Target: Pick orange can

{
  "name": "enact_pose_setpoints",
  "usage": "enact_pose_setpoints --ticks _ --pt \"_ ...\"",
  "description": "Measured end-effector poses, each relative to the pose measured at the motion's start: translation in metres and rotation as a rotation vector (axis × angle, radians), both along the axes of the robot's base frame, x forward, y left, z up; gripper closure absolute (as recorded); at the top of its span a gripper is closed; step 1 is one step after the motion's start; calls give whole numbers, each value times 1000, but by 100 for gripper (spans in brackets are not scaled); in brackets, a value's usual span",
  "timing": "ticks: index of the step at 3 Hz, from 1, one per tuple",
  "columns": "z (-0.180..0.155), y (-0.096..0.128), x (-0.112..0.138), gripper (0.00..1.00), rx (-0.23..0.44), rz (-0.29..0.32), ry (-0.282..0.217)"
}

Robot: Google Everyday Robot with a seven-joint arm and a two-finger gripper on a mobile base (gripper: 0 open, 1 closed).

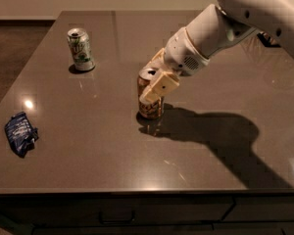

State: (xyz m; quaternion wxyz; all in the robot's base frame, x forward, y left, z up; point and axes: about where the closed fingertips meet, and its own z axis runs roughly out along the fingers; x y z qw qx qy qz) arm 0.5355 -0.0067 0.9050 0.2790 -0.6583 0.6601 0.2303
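Note:
The orange can (pixel 151 108) stands upright near the middle of the dark grey table (pixel 88 151). It has an orange-tan body and a silver top. My gripper (pixel 150 82) comes in from the upper right on a white arm and is at the can's upper half. Its fingers are open and straddle the can: one cream finger (pixel 159 86) lies across the front of the can and the other shows behind its top. The can rests on the table.
A green-and-white can (pixel 81 49) stands at the back left. A crumpled blue bag (pixel 20 132) lies near the left front edge. The arm's shadow falls to the right of the orange can. The table's front edge runs along the bottom.

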Motion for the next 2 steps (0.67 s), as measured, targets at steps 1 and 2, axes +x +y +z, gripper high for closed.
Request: enact_pose_setpoints --ticks 1,2 --pt "13 4 0 65 26 20 -5" --pt "33 -1 8 87 20 -6 -26"
